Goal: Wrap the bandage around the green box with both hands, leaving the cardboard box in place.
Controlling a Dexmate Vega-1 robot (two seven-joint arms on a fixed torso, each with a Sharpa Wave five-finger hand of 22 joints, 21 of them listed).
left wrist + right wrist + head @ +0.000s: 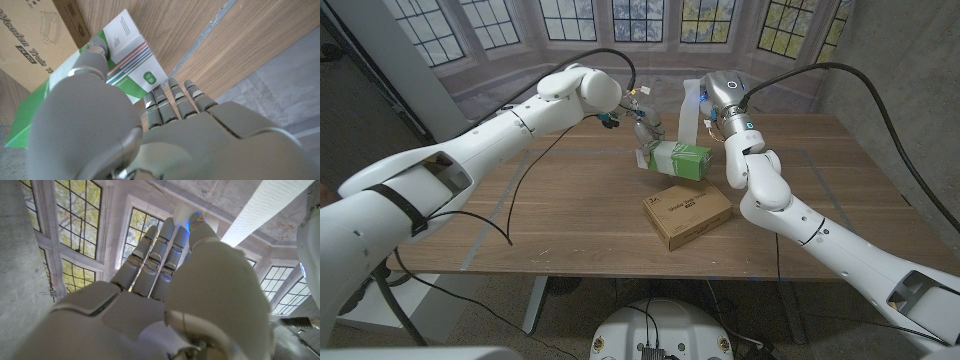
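**Holding the green box while the bandage was pulled up**

Gripping the green box [678,159] at its near-left end, the left hand [642,128] kept it above the wooden table [570,200]. In the left wrist view the thumb [95,55] of this hand [150,140] pressed on the green and white face of the box [131,55], and the other fingers [175,97] reached down along its side, so the hand was closed on the box.

The right hand [710,100] was raised above the far-right end of the box, well over the table. A white strip of bandage [688,115] ran from this hand straight down to the box, and it looked stretched. In the right wrist view the fingers [160,255] of the right hand [165,295] lay close together with the thumb against them, and the bandage [265,210] passed as a white band just beside the fingertips. The end of the strip seemed pinched there, but the exact place of the contact was hidden by the hand itself.

The cardboard box [687,214] lay flat on the table, nearer to the robot than both hands, in front of the green box. In the left wrist view its brown printed side [35,40] appeared close behind the green box.
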